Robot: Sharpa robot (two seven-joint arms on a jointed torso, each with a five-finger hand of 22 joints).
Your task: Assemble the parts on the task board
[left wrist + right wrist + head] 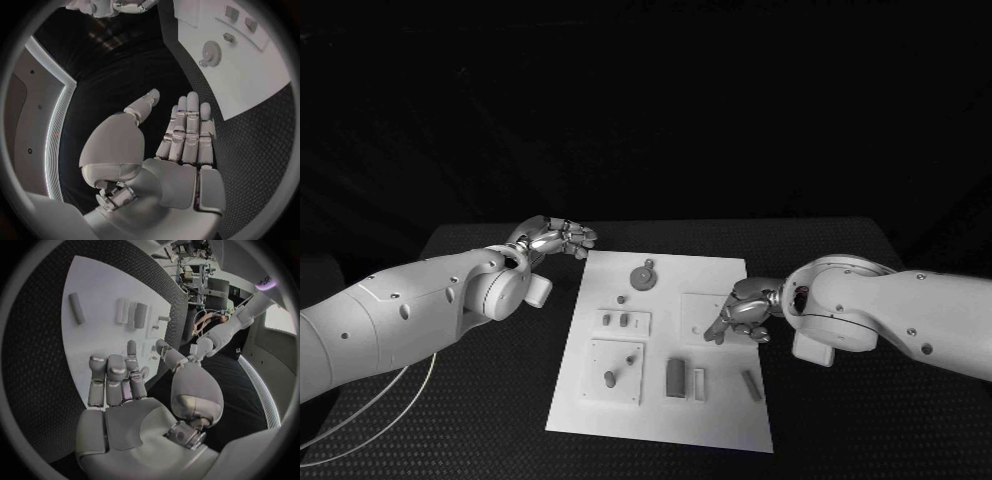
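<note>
The white task board (661, 420) lies in the middle of the black table. A grey gear (643, 276) sits near its far end, also seen from the left wrist as the gear (210, 51). A small block with two pegs (625, 320), a square plate with a peg (617, 372), two short bars (685, 380) and a loose rod (751, 385) lie nearer me. My left hand (557, 238) hovers off the board's far left corner, its fingers (187, 130) straight and holding nothing. My right hand (744, 312) hangs over the board's right edge beside a raised square (704, 305), fingers (115, 377) apart and holding nothing.
Black matting (877, 420) surrounds the board on all sides. A thin white cable (387, 400) loops over the table's left front corner under my left arm. From the right wrist, the rod (76, 307) and the bars (131, 312) lie on the board (94, 340) beyond the fingers.
</note>
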